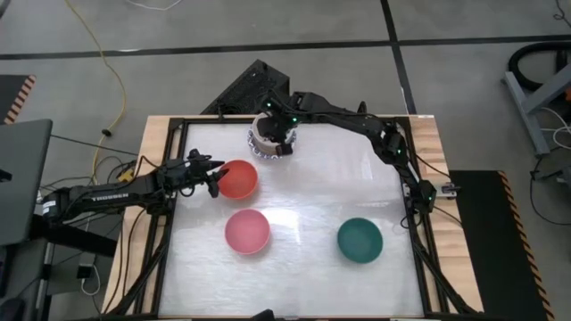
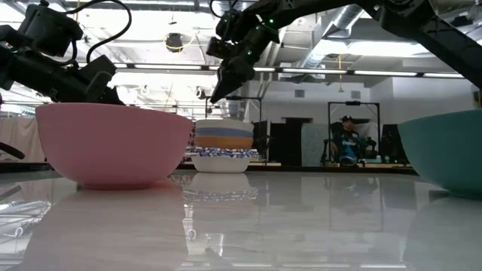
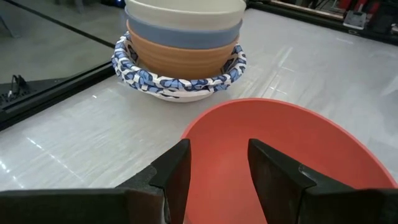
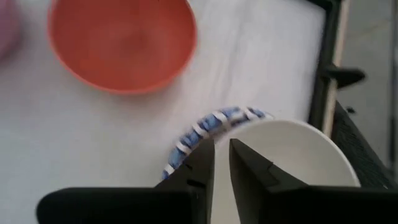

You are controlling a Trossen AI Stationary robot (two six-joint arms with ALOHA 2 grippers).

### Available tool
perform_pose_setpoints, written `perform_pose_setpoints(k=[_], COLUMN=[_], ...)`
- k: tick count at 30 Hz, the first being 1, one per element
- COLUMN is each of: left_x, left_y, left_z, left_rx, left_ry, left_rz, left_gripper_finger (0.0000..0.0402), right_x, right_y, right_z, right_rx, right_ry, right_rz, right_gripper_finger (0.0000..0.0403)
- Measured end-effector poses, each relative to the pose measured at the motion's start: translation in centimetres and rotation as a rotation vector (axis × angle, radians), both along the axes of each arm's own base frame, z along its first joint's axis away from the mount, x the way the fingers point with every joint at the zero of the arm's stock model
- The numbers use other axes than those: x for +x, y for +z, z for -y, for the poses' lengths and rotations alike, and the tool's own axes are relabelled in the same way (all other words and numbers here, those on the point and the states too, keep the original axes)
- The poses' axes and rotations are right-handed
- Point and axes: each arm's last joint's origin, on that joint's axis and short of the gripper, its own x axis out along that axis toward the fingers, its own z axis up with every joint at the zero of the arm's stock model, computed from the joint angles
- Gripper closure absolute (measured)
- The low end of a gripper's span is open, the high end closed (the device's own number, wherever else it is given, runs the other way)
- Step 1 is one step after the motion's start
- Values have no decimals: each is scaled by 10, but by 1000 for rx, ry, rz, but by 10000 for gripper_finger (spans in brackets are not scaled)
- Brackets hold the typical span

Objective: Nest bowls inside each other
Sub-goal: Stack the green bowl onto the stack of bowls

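Pink bowl (image 2: 113, 143) sits closest to your low camera, upright on the white table (image 1: 312, 276), with the dark green bowl (image 1: 359, 240) well apart from it along the same near row.

Use the nested stack (image 1: 270, 135) at the far edge of the table as your landmark. Stack makeup, bottom to top as the left wrist view shows it: white bowl with a blue-patterned rim (image 3: 180, 84), orange bowl (image 3: 183, 55), blue bowl (image 3: 183, 32), cream bowl (image 3: 185, 9). All seated one inside the next, upright.

Red bowl (image 1: 237, 179) stands nearer than the stack and slightly toward the left arm's side, close to it but not touching. Pink and dark green bowls are nearer still, both well apart from the stack.

Left gripper (image 1: 212, 177) is at the red bowl's rim on the side away from the stack. Your left wrist view shows its two fingers (image 3: 277, 177) parted, one outside the rim and one over the bowl's inside; whether either pad touches the rim cannot be told.

Right gripper (image 1: 278, 134) hangs directly above the stack. Its fingers (image 4: 200, 168) stand almost together with a thin gap between them, over the cream bowl's edge, with nothing between them.
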Motion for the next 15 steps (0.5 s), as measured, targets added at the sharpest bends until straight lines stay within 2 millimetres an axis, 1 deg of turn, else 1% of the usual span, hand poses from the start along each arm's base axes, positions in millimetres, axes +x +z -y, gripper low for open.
perform_pose_setpoints(k=[2, 5, 9, 12, 15], left_x=[0, 0, 0, 0, 0], left_y=[0, 0, 0, 0, 0], left_z=[0, 0, 0, 0, 0], left_rx=[0, 0, -7, -10, -12], left_ry=[0, 0, 2, -9, -14], left_rz=[0, 0, 4, 5, 5], left_gripper_finger=[253, 253, 253, 253, 253], right_x=[1, 3, 8, 7, 5], right_y=[0, 1, -9, -17, -19], right_z=[-3, -2, 0, 1, -2], right_rx=[32, 34, 37, 50, 76], right_ry=[34, 39, 26, 19, 5], right_rz=[19, 46, 69, 43, 2], right_gripper_finger=[343, 364, 387, 392, 388])
